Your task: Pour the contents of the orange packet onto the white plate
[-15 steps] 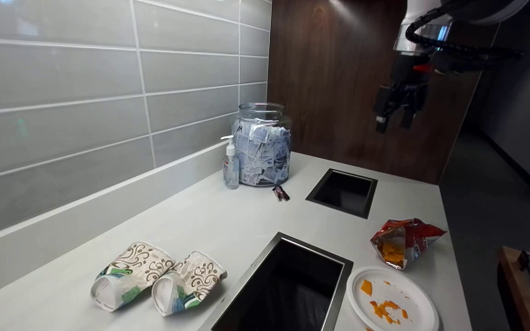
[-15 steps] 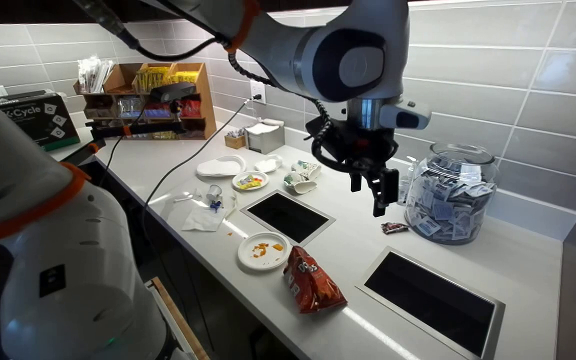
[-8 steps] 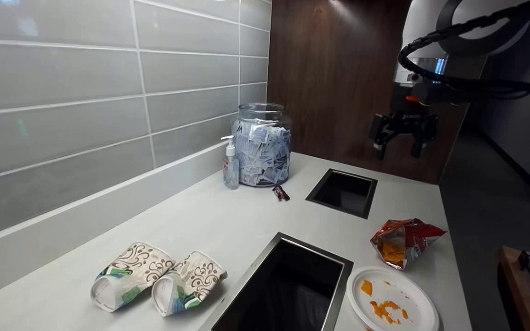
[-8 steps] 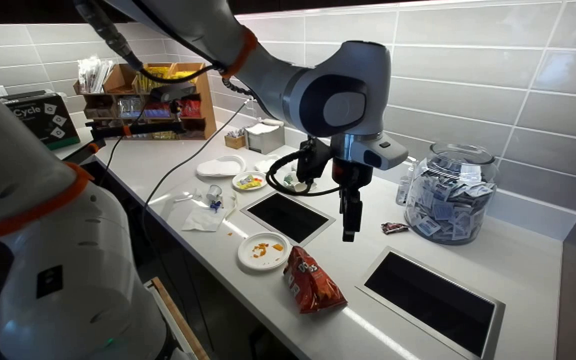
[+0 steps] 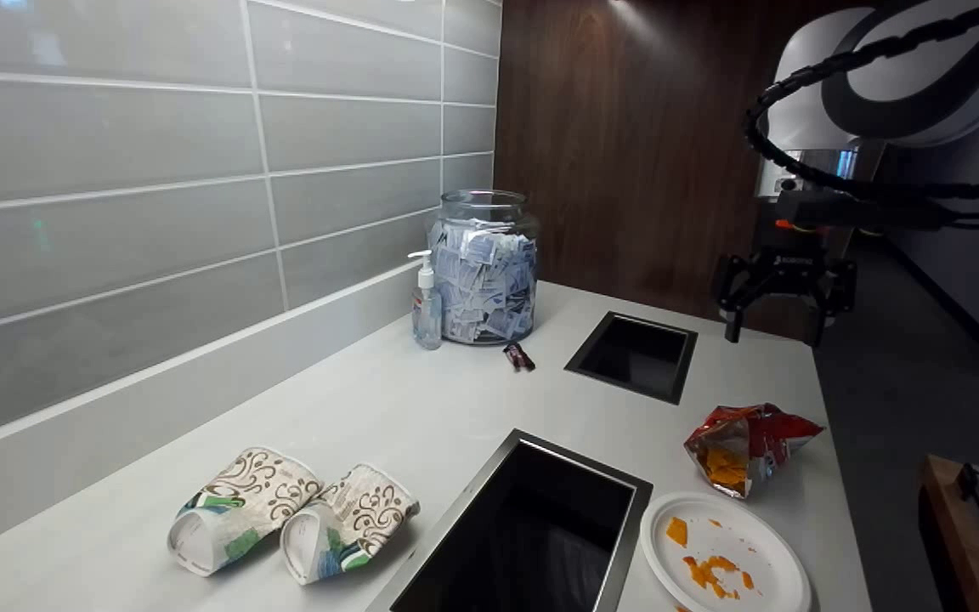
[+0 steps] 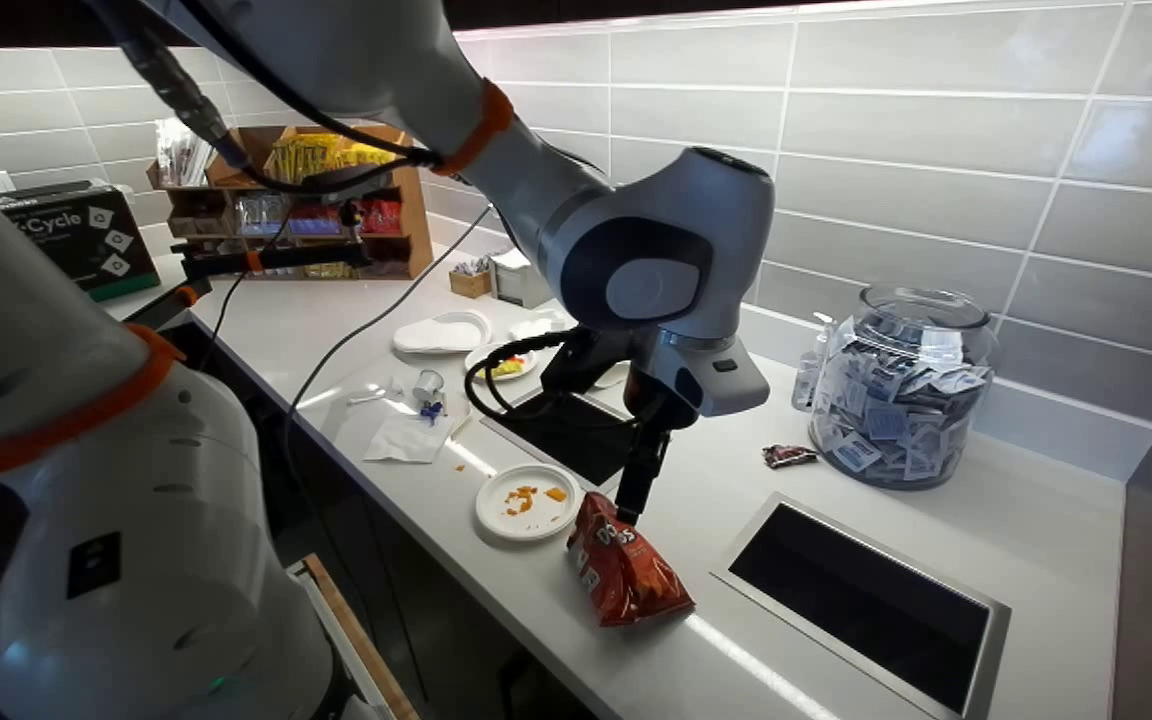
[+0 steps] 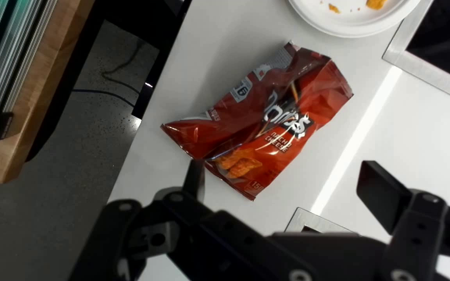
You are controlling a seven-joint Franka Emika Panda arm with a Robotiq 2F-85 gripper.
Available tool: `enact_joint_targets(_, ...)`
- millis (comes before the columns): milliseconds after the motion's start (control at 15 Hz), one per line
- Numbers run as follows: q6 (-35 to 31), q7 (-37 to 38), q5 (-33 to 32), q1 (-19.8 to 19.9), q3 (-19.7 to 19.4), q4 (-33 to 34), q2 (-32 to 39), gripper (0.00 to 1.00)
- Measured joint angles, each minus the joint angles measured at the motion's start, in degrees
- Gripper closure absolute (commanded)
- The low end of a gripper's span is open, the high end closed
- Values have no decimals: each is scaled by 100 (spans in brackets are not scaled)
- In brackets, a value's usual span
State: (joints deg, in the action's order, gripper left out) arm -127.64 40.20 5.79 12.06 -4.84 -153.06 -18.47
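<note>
The gripper [image 5: 774, 334] hangs above the desk [image 5: 438, 408] near its front edge, the robot's side, and I can see its two fingers [image 7: 383, 195] spread wide, released. Lower down, by that same edge, the orange packet [image 7: 260, 125] lies on the desk, its mouth gaping so that chips [image 5: 723, 467] show inside. Just beyond the mouth, along the front edge, sits the white plate [image 6: 523, 529] with a few orange pieces [image 5: 676, 532] scattered on it; a strip of desk separates plate and packet. Near the corner where tile [image 5: 158, 136] meets dark wood [image 5: 617, 170] stands a glass jar [image 5: 484, 212] of sachets [image 5: 483, 285], a pump bottle [image 5: 427, 316] beside it. Two patterned cups [image 5: 256, 493] lie nearer the tiled back edge.
</note>
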Motion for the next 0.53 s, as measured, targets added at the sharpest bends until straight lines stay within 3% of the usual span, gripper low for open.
enact_joint_targets(533,0,2,142,-29,6,-15,82,0)
